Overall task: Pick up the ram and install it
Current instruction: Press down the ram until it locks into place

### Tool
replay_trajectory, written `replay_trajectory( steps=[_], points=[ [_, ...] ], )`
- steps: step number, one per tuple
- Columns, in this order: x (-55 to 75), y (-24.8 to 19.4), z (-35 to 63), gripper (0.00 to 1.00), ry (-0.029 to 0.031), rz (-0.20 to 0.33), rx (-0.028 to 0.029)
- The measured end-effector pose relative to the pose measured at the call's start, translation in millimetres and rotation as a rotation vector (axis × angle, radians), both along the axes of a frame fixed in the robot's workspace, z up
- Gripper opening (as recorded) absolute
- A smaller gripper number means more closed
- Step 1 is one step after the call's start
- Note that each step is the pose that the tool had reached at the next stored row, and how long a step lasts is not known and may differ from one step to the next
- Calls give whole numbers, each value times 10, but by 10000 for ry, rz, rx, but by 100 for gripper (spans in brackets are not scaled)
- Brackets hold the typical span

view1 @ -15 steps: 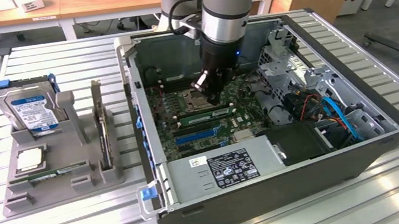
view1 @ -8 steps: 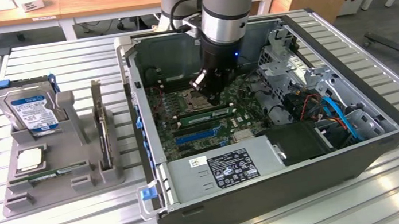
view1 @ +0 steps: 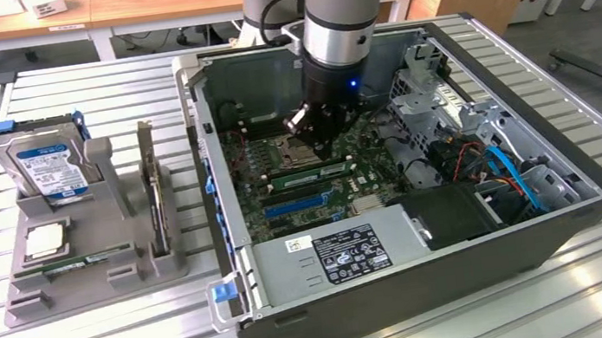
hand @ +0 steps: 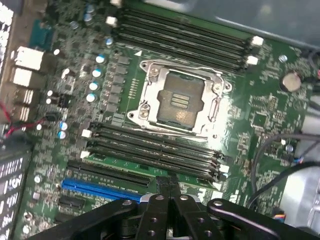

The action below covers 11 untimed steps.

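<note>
Ram (hand: pixel 150 166) seated in slot beneath closed fingers (hand: pixel 169 187).

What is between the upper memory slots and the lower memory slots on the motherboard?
The CPU socket with its metal frame, seen in the wrist view.

The case (view1: pixel 542 229) is open on top, but its walls, the drive cage (view1: pixel 431 95) and cables (view1: pixel 499 165) crowd the tool (view1: pixel 318 136) over the board (view1: pixel 276 159).

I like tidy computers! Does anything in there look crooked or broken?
Nothing looks broken. The shut gripper is over the ram, a green stick lying level in its slot beside the processor socket. That socket sits bare, with no chip or cooler.
</note>
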<state>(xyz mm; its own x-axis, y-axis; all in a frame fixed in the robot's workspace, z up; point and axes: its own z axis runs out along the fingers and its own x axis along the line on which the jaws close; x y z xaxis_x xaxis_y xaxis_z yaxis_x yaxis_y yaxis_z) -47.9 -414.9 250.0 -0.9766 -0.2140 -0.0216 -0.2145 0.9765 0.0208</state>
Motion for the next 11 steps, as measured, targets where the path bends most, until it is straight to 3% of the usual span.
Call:
replay_trajectory(
  steps=[11],
  points=[
    [-2,0,-18,10,1,-1728,0]
  ],
)
